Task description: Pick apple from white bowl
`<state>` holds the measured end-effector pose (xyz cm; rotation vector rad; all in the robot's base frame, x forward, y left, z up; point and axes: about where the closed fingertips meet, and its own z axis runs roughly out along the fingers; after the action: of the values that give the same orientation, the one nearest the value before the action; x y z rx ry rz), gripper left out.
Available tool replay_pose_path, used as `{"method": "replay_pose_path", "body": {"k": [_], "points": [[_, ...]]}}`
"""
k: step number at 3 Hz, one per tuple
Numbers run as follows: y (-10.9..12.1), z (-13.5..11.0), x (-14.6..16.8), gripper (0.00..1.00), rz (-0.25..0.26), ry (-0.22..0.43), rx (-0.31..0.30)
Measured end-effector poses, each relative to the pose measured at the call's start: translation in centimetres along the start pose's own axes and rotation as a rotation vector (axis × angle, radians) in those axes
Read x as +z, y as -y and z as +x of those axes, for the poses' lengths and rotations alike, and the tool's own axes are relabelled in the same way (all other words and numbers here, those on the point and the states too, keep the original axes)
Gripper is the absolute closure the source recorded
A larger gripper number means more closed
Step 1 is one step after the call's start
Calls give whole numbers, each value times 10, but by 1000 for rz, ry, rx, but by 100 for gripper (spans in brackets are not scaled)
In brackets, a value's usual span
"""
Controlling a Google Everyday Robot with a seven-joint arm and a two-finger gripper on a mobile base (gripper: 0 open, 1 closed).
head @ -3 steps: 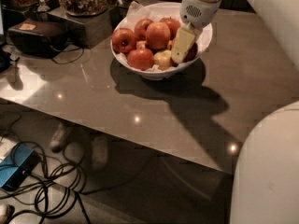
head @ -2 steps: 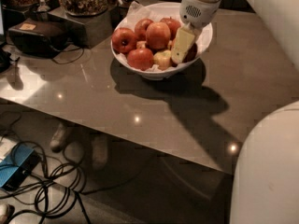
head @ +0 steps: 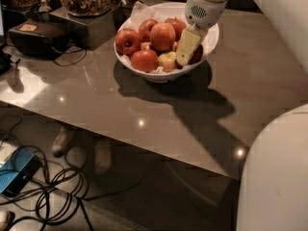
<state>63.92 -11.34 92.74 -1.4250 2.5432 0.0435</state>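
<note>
- Currently the gripper point(head: 187, 49) reaches down from the top of the view into the right side of the white bowl point(head: 144, 74), its pale lower end set low among the fruit.
- The claw is shut, but whether it is pinching anything cannot be told from this angle.
- The apple point(head: 162, 36) (the large red-orange one) sits near the middle of the bowl on top of the pile, just left of the gripper; whether the two touch cannot be made out.
- A small pale yellow-green apple point(head: 167, 60) lies at the front of the bowl, right beside the gripper's lower end, and a deep red apple point(head: 127, 41) sits against the left rim.
- Crinkled white paper point(head: 138, 9) lines the bowl and pokes up at its far-left edge.
- The bowl stands on a grey-brown table point(head: 144, 114), towards its far side.
- A black box point(head: 36, 32) rests on the table to the left, apart from the bowl.
- Dark cables point(head: 48, 196) lie tangled on the floor below the table's near edge.
</note>
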Motion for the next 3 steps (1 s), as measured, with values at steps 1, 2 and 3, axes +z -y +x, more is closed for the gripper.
{"method": "replay_pose_path", "body": {"k": [1,2,3], "points": [[-1,-8,-10,100,35,25,-10],[-3,-12,-18,100,57,37,-16],[-8,-19,-36,100,71,57,-39]]}}
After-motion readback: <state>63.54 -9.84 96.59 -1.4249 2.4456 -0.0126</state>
